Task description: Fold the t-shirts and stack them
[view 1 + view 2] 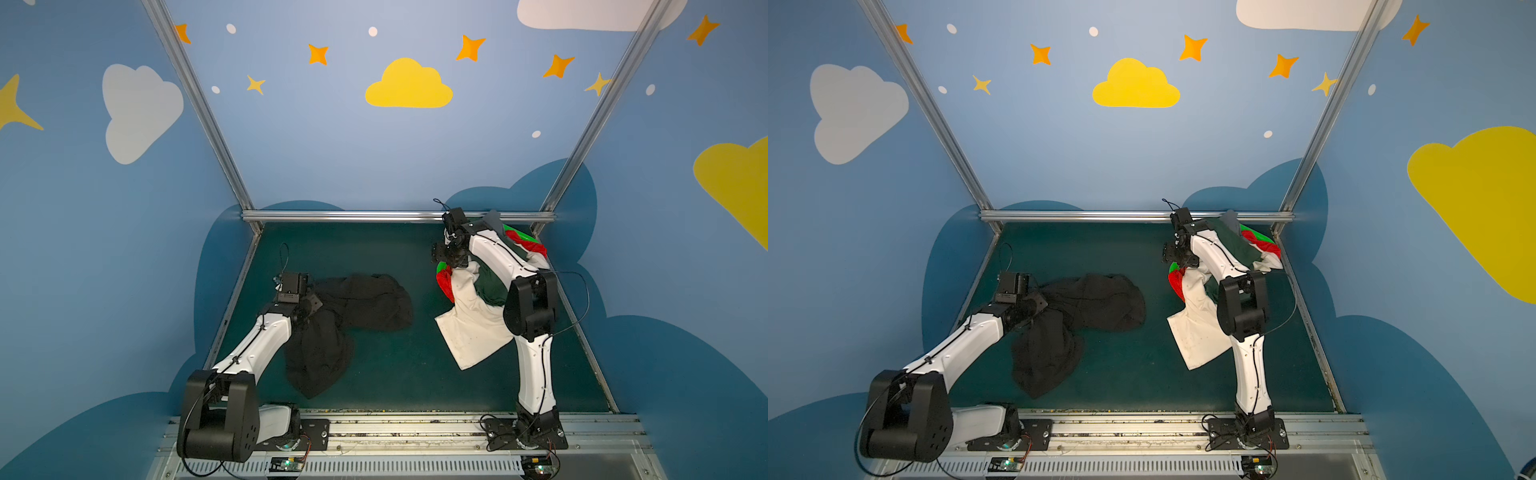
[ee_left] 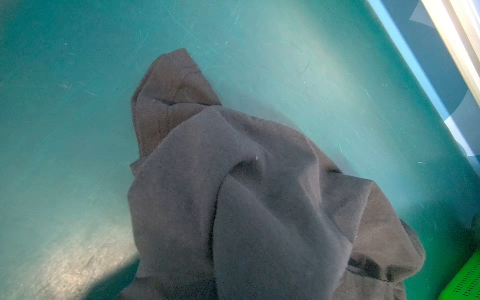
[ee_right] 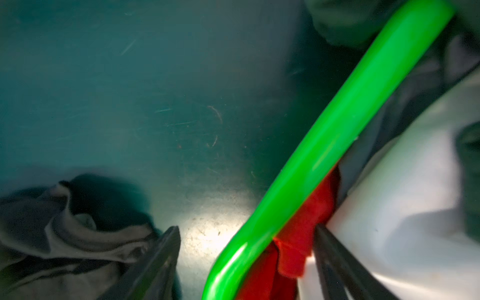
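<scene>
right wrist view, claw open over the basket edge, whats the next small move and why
Probably shift the right claw sideways off the green basket rim toward the white t-shirt before closing: its open jaws straddle the rim and the red t-shirt, so closing here would likely pinch plastic.

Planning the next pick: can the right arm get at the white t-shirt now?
Probably yes: the right gripper hangs open at the basket rim, with the white t-shirt uncovered right beside it.

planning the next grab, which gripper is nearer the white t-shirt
Right. The right gripper hangs open at the basket rim, right beside the white t-shirt; the left gripper is across the table, shut on the black t-shirt.
</scene>
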